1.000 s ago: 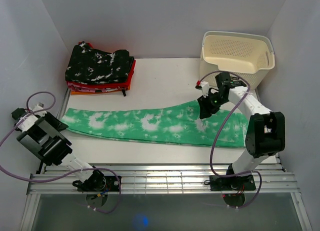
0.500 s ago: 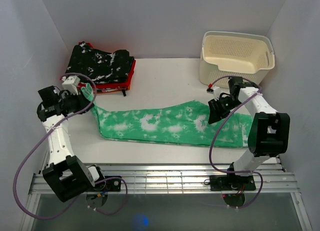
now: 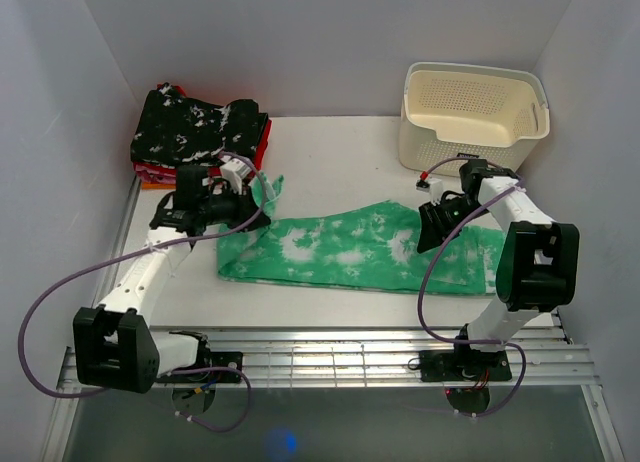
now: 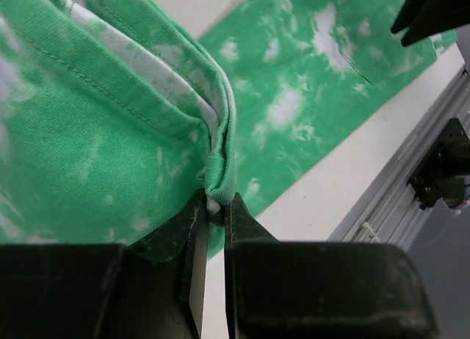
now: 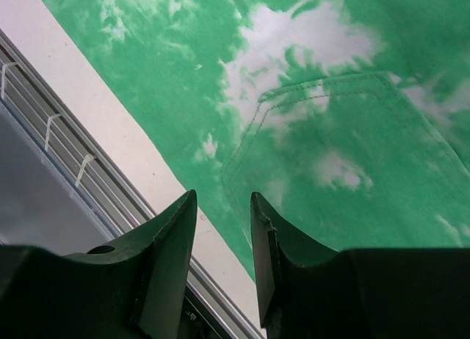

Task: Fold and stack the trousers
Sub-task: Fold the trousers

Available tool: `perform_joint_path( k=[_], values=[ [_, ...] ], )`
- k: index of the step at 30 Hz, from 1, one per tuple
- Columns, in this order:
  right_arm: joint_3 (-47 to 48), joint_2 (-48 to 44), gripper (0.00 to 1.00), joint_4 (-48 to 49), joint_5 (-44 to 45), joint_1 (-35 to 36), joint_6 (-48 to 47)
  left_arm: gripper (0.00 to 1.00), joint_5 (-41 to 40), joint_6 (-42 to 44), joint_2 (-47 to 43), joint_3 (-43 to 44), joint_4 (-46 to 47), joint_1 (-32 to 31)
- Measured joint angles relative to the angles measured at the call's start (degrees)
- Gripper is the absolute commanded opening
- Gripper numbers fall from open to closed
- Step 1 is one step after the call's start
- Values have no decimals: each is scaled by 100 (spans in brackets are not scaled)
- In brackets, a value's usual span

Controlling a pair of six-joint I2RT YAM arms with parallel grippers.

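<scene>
The trousers [image 3: 360,247] lie along the table [image 3: 330,157]; the cloth is soft and limp, and is likely best gripped at the hems. The left gripper [image 4: 214,207] pinches the raised leg end [image 4: 220,163]; the right gripper [image 5: 222,199] hovers, jaws spread, over the pocket [image 5: 338,133].

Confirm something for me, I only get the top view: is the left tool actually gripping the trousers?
Observer: Yes. The left wrist view shows the left tool shut on a bunched edge of the trousers.
Operator: And the right tool?
Observer: Its wrist view shows the right tool open and holding nothing, over the green cloth.
Operator: Which part of the cloth?
Observer: A stitched pocket, lying flat.
</scene>
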State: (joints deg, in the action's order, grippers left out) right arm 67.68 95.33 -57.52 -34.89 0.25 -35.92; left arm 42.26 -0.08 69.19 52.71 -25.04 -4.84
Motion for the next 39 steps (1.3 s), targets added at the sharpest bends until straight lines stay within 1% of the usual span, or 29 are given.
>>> perform_joint_path(
  k=[5,9,12,15,19,26,31,39],
  values=[
    [0,0,41,-55,39,-284,-17,0,-452,-378,350,-111,658,-1255],
    [-31,0,41,-98,46,-448,-39,0,-861,-603,837,-262,1154,-1954],
    [-87,0,41,-120,52,-514,-55,0,-1086,-791,1331,-302,1416,-2288],
    [-105,0,41,-155,66,-566,-72,0,-1228,-994,1845,-341,1639,-2470],
    [-109,0,41,-177,72,-645,-116,0,-1285,-1200,2168,-363,1818,-2564],
    [-227,37,39,-210,157,-710,-179,0,-1344,-1355,2188,-363,2127,-2796],
    [-485,179,38,-109,221,-721,-131,0,-1399,-1449,2188,-358,2214,-3003],
    [-579,234,38,-37,258,-728,-37,0,-1504,-1681,2406,-195,2461,-3501]
  ],
)
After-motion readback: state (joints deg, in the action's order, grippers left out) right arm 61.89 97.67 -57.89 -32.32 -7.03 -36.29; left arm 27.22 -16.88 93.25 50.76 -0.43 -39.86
